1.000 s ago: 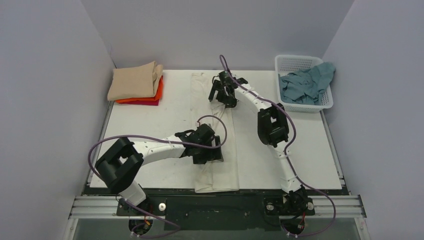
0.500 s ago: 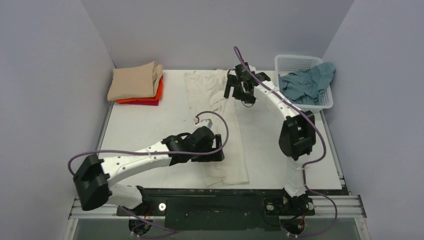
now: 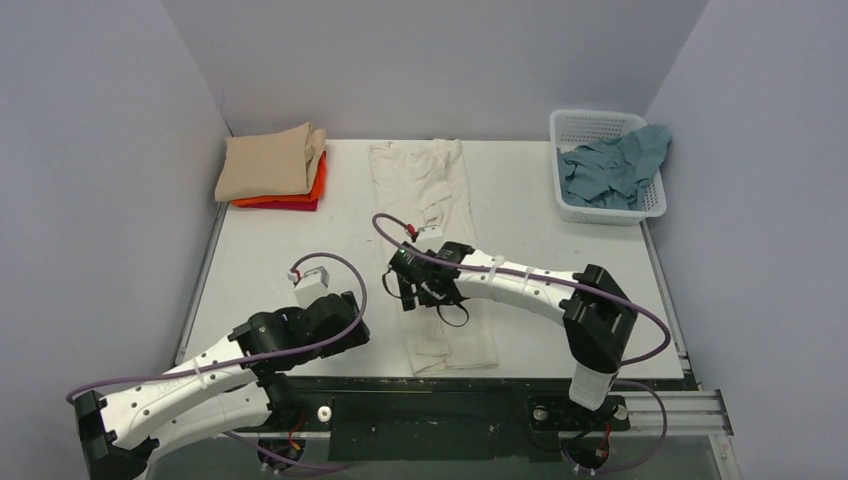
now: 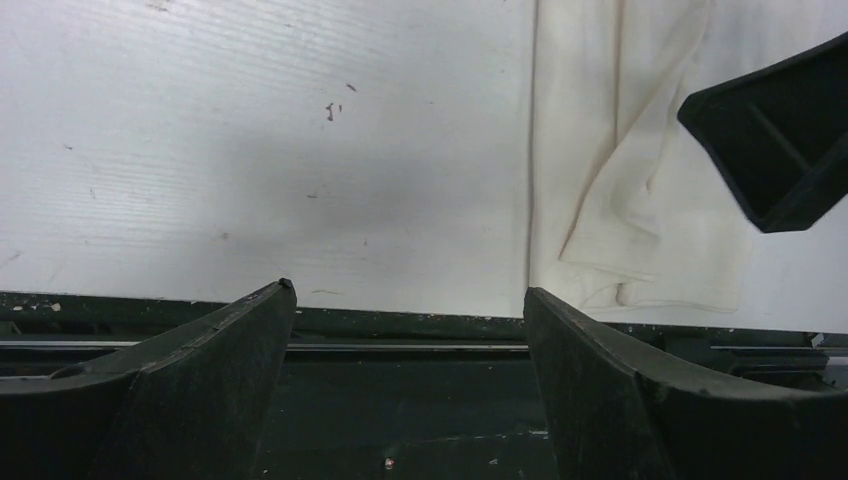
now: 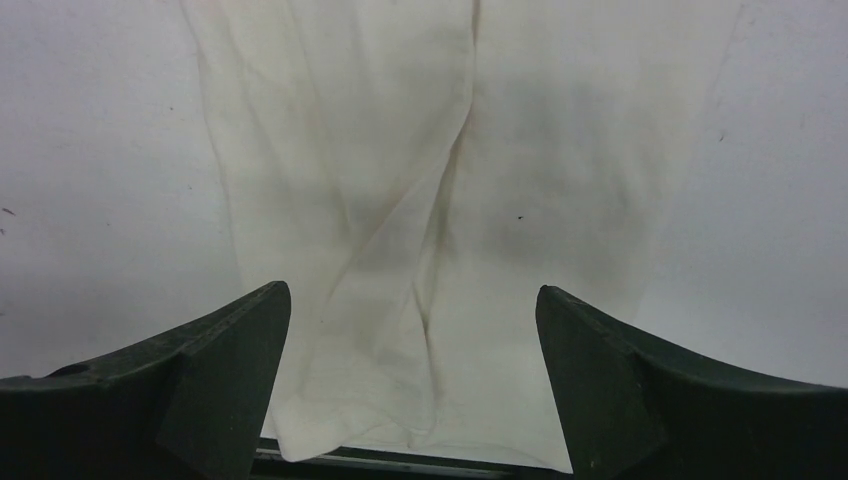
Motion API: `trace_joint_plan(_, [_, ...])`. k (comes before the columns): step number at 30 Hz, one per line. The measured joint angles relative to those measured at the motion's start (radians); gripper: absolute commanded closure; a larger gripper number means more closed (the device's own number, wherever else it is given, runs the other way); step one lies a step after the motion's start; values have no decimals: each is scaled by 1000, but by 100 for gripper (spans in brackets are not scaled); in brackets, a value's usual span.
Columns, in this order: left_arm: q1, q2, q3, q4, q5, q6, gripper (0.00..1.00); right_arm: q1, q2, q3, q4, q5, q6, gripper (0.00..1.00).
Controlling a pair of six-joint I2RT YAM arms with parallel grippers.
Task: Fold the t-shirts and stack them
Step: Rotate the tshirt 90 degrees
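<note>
The cream-white t-shirt (image 3: 432,200) lies folded into a long strip from the far edge of the table to the near edge; it also shows in the right wrist view (image 5: 430,200) and the left wrist view (image 4: 620,180). My right gripper (image 3: 407,296) hovers over the strip's middle, open and empty (image 5: 412,300). My left gripper (image 3: 345,335) is open and empty (image 4: 410,300), over the table's near edge left of the shirt. A tan shirt (image 3: 268,162) lies folded on an orange one (image 3: 316,180) and a red one (image 3: 290,205) at the far left. A teal-blue shirt (image 3: 612,170) is crumpled in the basket.
A white lattice basket (image 3: 585,125) stands at the far right corner. Grey walls enclose the table on three sides. The black rail (image 3: 430,400) runs along the near edge. The right gripper's finger (image 4: 780,140) shows in the left wrist view.
My right gripper moved from the shirt's far end back to its middle. My left arm drew back to the near left. The shirt strip now lies flat.
</note>
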Motion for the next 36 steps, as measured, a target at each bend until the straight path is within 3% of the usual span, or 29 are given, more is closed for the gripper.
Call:
trace_joint_plan(9, [0, -48, -70, -17, 9, -38, 5, 102, 179, 60, -42, 126, 100, 12])
trace_joint_plan(18, [0, 2, -97, 35, 34, -32, 4, 113, 194, 16, -50, 148, 144, 12])
trace_joint_plan(36, [0, 0, -97, 43, 37, -11, 5, 135, -138, -315, -79, 87, 202, 12])
